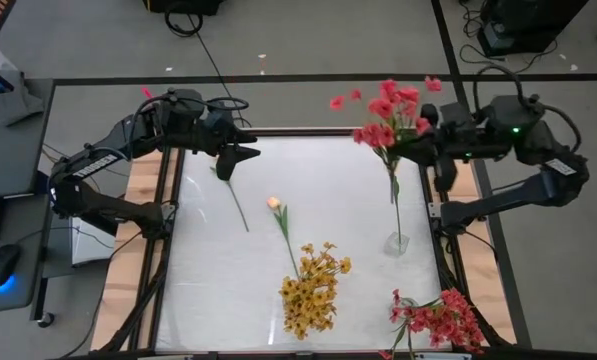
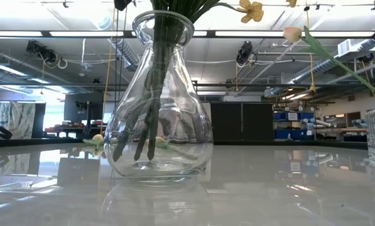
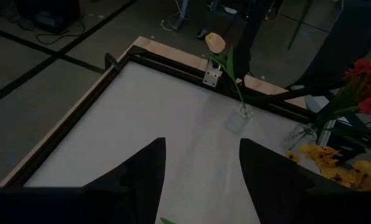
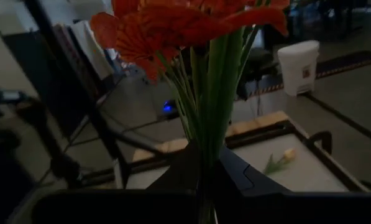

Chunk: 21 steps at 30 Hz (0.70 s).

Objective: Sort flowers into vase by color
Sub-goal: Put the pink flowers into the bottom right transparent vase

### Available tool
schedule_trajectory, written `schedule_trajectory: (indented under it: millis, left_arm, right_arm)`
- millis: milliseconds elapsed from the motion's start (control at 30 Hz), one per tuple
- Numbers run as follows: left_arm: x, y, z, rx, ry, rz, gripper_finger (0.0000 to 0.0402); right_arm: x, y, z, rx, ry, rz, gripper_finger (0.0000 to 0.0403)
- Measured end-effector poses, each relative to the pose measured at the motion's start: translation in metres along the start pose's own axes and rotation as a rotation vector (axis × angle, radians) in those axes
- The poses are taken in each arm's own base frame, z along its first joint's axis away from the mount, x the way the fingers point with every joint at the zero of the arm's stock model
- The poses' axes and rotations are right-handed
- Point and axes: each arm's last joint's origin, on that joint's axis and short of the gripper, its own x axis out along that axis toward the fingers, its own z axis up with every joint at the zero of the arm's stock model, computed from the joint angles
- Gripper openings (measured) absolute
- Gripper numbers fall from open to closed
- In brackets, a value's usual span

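Observation:
My right gripper (image 1: 423, 150) is over the table's far right, shut on a bunch of red flowers (image 1: 388, 112). My left gripper (image 1: 240, 155) hovers open at the far left, above the head end of a green-stemmed flower (image 1: 234, 200) that lies flat on the table. Yellow flowers (image 1: 313, 290) stand in a big clear vase (image 2: 159, 107) near the front. More red flowers (image 1: 440, 318) stand in a vase at the near right. A peach tulip (image 3: 215, 42) leans in a small glass vase (image 1: 398, 242). Another peach tulip (image 1: 275, 204) shows mid-table, its stem running toward the yellow bunch. My right gripper pinches the red bunch's green stems (image 4: 209, 146) between its two fingers, a little below the blossoms. The fingers come about level from the table's right and lie across the stems. The bunch stands upright, blossoms on top, lifted clear of the table.
A dark frame with wooden strips (image 1: 168, 200) runs around the white table top. A metal bracket (image 3: 212, 74) sits on the right edge beside the small vase. Bare white surface lies at the near left (image 1: 213, 290). A desk with a mouse (image 1: 3, 265) stands left of the table.

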Motion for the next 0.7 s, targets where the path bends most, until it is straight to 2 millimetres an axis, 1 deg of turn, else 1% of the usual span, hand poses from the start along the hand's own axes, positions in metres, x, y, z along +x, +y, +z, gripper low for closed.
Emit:
schedule_trajectory:
  millis: [133, 367, 567, 700]
  left_arm:
    - [0.0, 0.0, 0.0, -0.001, 0.0, 0.0, 0.021]
    - [0.0, 0.0, 0.0, -0.001, 0.0, 0.0, 0.021]
    - [0.0, 0.0, 0.0, 0.0, 0.0, 0.0, 0.021]
    - [0.0, 0.0, 0.0, 0.0, 0.0, 0.0, 0.021]
  right_arm:
    - [-0.017, 0.002, -0.006, -0.014, 0.051, 0.013, 0.0029]
    - [-0.041, 0.002, -0.014, -0.024, 0.094, 0.021, 0.0029]
    - [-0.057, 0.003, -0.017, -0.029, 0.103, 0.038, 0.0028]
    - [-0.065, 0.005, -0.018, -0.031, 0.093, 0.102, 0.0029]
